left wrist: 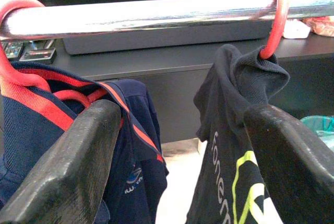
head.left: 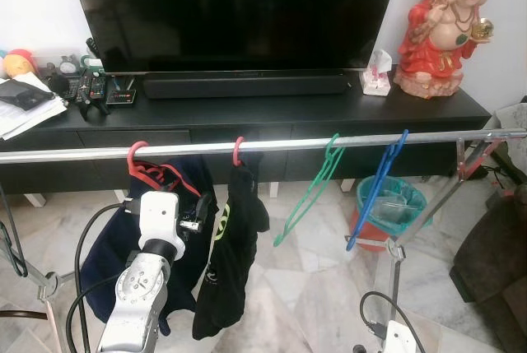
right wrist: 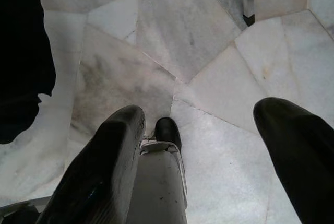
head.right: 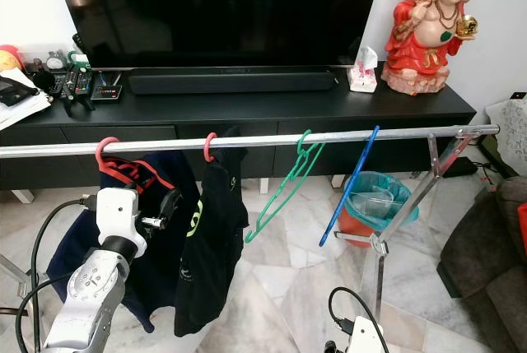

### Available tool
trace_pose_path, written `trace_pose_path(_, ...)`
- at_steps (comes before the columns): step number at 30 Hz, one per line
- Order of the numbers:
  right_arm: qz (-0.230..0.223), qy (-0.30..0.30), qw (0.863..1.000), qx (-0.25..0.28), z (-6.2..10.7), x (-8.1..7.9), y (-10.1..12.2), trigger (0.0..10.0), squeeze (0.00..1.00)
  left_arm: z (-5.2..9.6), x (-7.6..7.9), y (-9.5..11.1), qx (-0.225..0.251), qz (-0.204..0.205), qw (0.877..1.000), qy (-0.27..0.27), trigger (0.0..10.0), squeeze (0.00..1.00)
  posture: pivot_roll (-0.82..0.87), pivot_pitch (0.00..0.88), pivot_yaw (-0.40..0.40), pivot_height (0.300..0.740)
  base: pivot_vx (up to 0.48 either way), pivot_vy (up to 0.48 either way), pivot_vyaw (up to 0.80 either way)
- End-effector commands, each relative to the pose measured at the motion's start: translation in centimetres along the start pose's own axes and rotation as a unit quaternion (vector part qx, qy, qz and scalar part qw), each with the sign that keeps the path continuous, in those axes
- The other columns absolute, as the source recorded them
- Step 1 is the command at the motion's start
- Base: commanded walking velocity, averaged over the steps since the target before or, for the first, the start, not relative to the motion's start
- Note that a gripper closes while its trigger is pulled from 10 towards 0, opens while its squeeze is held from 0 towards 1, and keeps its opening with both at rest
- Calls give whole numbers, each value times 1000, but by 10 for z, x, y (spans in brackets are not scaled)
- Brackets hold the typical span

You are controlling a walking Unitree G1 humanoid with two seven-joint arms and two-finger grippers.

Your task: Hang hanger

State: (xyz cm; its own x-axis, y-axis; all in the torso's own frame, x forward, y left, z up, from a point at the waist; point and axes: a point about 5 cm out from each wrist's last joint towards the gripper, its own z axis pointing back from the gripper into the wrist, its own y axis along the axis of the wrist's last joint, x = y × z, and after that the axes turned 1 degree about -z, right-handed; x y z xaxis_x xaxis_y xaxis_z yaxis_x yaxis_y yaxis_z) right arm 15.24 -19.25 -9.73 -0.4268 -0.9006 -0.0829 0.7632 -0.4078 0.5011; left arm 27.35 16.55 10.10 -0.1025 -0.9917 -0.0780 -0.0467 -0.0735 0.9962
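Silver clothes rail (head.left: 272,145) runs across the scene in front of a black TV console (head.left: 247,114) with a TV (head.left: 235,11) on it. Four hangers are on the rail: a red hanger (head.left: 136,158) carrying a navy jersey with red trim (head.left: 185,197), a second red hanger (head.left: 238,151) carrying a black shirt with yellow-green print (head.left: 230,246), then an empty green hanger (head.left: 311,192) and an empty blue hanger (head.left: 377,190), both tilted.

The left gripper (left wrist: 180,151) is raised just below the rail, between the two clothed hangers, fingers spread wide and holding nothing (navy jersey sits behind one finger (left wrist: 78,166), black shirt behind the other). In the head views the silver left arm (head.left: 144,287) rises in front of the navy jersey.

The right gripper (right wrist: 209,156) hangs low, pointing down at the marble floor (right wrist: 172,41), fingers wide apart and empty.

Teal bin (head.left: 391,201) stands on the floor behind the blue hanger. Red-robed laughing Buddha statue (head.left: 440,28) and a tissue box (head.left: 376,81) sit at the console's right end, remotes and papers (head.left: 33,106) at its left end.
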Motion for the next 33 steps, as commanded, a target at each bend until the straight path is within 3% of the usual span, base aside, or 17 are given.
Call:
trace_pose_path(1, -3, -2, 1000, 3, 0, 1, 0, 10000, 0, -2, -1, 1, -3, 7, 1000, 2, 10000, 0, 227, 0, -47, 736, 0, 0, 0)
trace_pose_path(33, -3, -1, 1000, 3, 0, 0, 0, 10000, 0, -2, 1, 0, -6, 8, 1000, -3, 10000, 0, 234, 0, -45, 736, 0, 0, 0)
